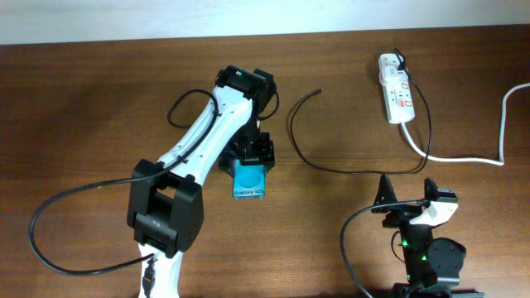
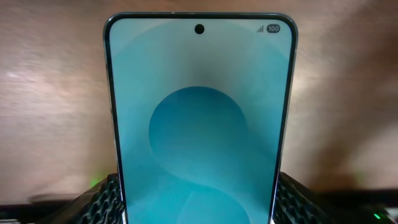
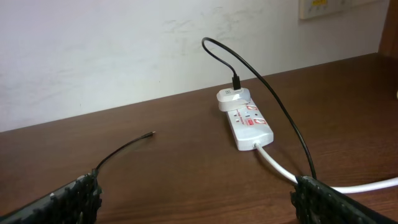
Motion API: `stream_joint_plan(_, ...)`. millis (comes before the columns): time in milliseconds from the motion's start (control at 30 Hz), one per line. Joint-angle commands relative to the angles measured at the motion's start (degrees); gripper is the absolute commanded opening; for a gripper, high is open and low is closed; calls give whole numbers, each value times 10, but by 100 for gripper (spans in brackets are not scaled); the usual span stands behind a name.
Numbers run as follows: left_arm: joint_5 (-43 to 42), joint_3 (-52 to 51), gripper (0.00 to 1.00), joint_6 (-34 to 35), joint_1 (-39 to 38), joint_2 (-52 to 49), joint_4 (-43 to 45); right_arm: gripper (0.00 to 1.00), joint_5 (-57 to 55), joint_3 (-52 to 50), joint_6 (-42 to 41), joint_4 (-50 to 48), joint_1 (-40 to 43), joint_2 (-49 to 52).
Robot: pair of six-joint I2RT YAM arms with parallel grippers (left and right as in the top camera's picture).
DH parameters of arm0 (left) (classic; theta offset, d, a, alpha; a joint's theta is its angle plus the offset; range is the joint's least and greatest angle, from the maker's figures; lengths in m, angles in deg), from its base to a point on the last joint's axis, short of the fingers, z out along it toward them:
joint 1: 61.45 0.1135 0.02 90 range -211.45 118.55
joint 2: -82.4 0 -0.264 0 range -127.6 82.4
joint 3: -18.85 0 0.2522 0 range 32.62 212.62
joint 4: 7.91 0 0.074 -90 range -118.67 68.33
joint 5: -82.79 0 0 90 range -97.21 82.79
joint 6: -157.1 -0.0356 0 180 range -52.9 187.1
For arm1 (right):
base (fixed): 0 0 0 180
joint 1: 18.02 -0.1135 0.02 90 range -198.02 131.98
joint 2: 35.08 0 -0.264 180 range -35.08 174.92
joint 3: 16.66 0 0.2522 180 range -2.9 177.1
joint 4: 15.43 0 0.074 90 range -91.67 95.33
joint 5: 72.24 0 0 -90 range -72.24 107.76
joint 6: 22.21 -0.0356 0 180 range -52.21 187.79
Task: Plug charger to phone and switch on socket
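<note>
Two claws on my feed: the left gripper (image 1: 248, 157) clamps the Galaxy phone (image 1: 249, 180) near the desk's (image 1: 83, 99) middle. Rightward, the charger cable (image 1: 291, 124) lies with its free tip on the wood; the power strip (image 1: 396, 98) sits toward the far-right corner; the right gripper (image 1: 407, 189) gapes wide by the near edge.

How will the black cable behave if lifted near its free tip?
The cable looks thin and lies in loose curves, so it is probably floppy and light. Its other end sits in the power strip, so a hard pull might drag that.
</note>
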Motion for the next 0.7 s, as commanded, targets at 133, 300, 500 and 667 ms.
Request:
stream_joint_plan(133, -142, 17, 49, -3, 1, 27, -40, 98, -3, -3, -3, 3, -4, -5)
stream_joint_plan(300, -230, 17, 48, -12, 1, 27, -54, 98, -3, -3, -3, 3, -4, -5)
stream_joint_plan(500, -281, 17, 46, -12, 1, 27, -54, 98, -3, -3, -3, 3, -4, -5)
stream_joint_plan(667, -323, 17, 46, -12, 1, 27, -54, 98, -3, -3, -3, 3, -4, -5)
